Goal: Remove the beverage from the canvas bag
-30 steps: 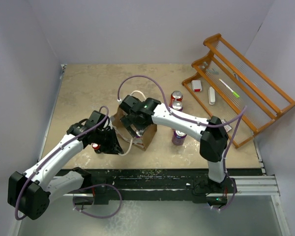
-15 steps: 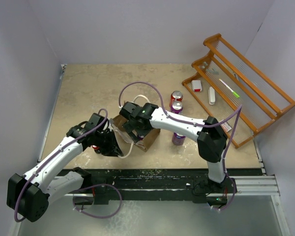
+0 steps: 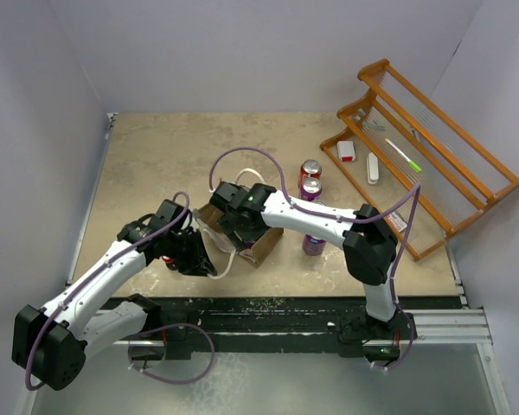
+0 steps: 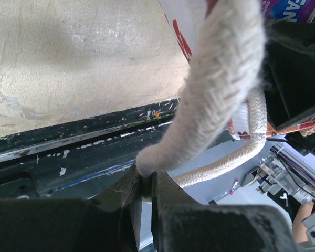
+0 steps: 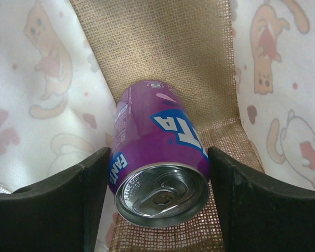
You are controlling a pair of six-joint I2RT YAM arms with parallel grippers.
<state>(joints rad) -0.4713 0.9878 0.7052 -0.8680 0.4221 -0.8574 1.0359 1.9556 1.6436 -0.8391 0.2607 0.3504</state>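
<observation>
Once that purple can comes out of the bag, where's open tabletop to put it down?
Widest bare patch: back left of the table, behind the canvas bag. Crowded: right of the bag, where three cans stand before the wooden rack. Near edge: taken by both arms.

Glossy metal can (image 5: 157,157) (purple) lies in the coarse-woven canvas bag (image 5: 163,47).

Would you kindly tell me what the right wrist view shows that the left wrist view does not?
Only the right wrist view shows the whole purple Fanta can lying on the burlap lining between the open right gripper fingers, with cat-print walls beside it. Only the left wrist view shows the left gripper shut on the white rope handle, above the table edge. Both show the canvas bag.
</observation>
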